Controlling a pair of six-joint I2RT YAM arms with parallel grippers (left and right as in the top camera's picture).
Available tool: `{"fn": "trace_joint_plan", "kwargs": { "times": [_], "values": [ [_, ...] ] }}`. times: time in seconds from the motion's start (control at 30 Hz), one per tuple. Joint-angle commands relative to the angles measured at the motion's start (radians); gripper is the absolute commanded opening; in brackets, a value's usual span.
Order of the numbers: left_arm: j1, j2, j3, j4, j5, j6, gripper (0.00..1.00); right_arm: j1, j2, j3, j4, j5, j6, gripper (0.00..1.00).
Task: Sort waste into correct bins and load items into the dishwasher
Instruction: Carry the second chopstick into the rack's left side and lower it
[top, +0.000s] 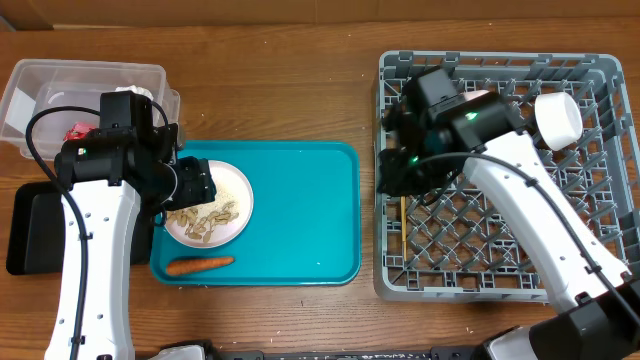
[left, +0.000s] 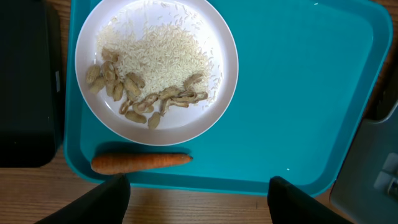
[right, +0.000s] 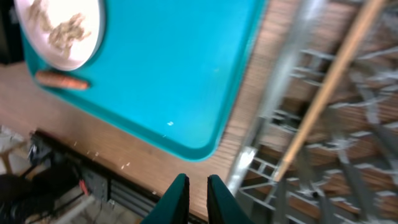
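A round white plate (top: 235, 200) with white rice (left: 155, 53) and beige nut scraps (left: 134, 93) sits at the left of a teal tray (top: 300, 220). An orange carrot (top: 200, 264) lies in front of it, also in the left wrist view (left: 142, 162). My left gripper (left: 199, 199) hangs over the plate, open wide and empty. My right gripper (right: 198, 193) is shut and empty by the left wall of the grey dish rack (top: 600, 200). Wooden chopsticks (right: 329, 87) lie in the rack, and a white bowl (top: 558, 118) stands there. The pink bowl is partly hidden.
A clear tub (top: 60, 75) at the back left holds a red sauce packet (top: 75, 130). A flat black tray (top: 30, 230) lies left of the teal tray, also in the left wrist view (left: 25, 87). Bare wood shows between the teal tray and the rack.
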Motion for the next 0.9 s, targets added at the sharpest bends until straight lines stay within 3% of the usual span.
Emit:
{"fn": "trace_joint_plan", "kwargs": {
  "times": [0.0, 0.4, 0.7, 0.87],
  "values": [
    [-0.009, 0.005, -0.002, 0.001, -0.005, -0.004, 0.73, 0.037, -0.005, -0.050, 0.016, -0.048, -0.019, 0.14],
    [-0.009, 0.005, -0.002, 0.010, -0.006, -0.003, 0.73, 0.114, -0.005, -0.282, 0.138, -0.035, 0.064, 0.14],
    [-0.009, 0.005, -0.002, 0.007, -0.006, -0.003, 0.73, 0.114, -0.005, -0.287, 0.131, -0.024, 0.066, 0.13],
    [-0.009, 0.005, -0.002, 0.008, -0.006, -0.003, 0.73, 0.114, -0.005, -0.287, 0.111, 0.088, 0.137, 0.13]
  ]
}}
